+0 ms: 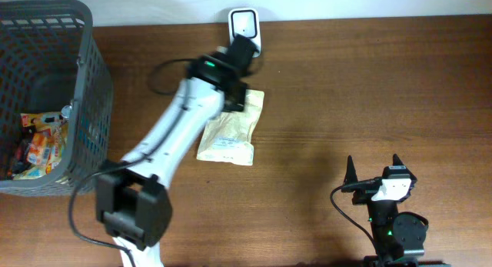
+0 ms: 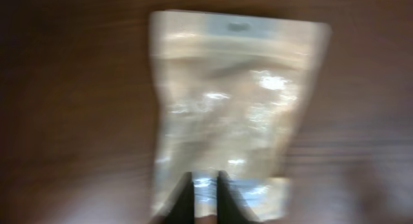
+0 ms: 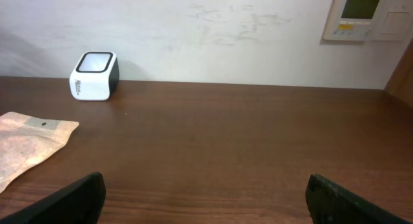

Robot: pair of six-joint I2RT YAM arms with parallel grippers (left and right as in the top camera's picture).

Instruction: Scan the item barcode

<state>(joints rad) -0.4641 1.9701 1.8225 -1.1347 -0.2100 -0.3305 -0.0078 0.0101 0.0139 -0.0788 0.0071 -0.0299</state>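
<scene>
Pouch: a flat tan pouch lies on the desk, a little left of the middle and closer to the far edge. A pale label is on its upper face, and the print is too small to read.
Scanner: a small white scanner stands at the far edge of the desk, just behind the pouch. In the right wrist view the 2 are near each other but apart.
Left arm: the left arm reaches from the near edge of the desk to the far end of the pouch, and its wrist covers that end from above.
Left claw: the left claw has its 2 fingers almost together, with only a thin slit between them, over the pouch. The pouch is not pinched, but the wrist picture is blurred, so I cannot tell if it is touched.
Right claw: the right claw is near the front right corner of the desk, spread wide with nothing between its fingers.
Basket: a grey plastic basket is at the left edge of the desk, with colourful snack packs inside.
Wall: a white control panel hangs on the wall behind the desk.
</scene>
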